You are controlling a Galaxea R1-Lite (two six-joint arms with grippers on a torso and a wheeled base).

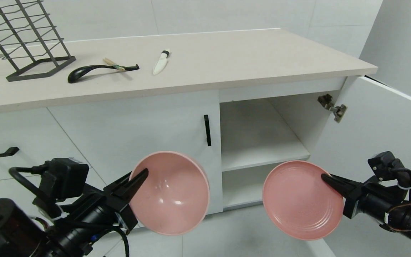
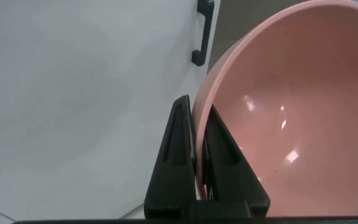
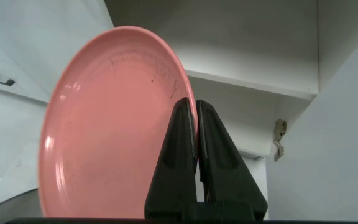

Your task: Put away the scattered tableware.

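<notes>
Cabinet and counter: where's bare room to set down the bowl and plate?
The open cabinet's upper shelf, between the closed door and the swung-out door, is bare; the compartment below looks bare too. On the counter, everything right of the white utensil is free. Crowded: the left end, with rack, black ladle and chopsticks.

The pink bowl (image 1: pixel 171 194), deep and glossy, was held on edge, approx. vertical, opening toward the head cam, its rim pinched in the left gripper (image 1: pixel 145 173). The pink plate (image 1: pixel 298 200), w/ concentric ridges, was likewise on edge, its rim pinched in the right gripper (image 1: pixel 324 176). The black spoon (image 1: pixel 95 69), the chopsticks (image 1: pixel 112 64) crossing its handle, and the white utensil (image 1: pixel 161 62) w/ a black band lay flat on the countertop (image 1: pixel 244 57).
</notes>
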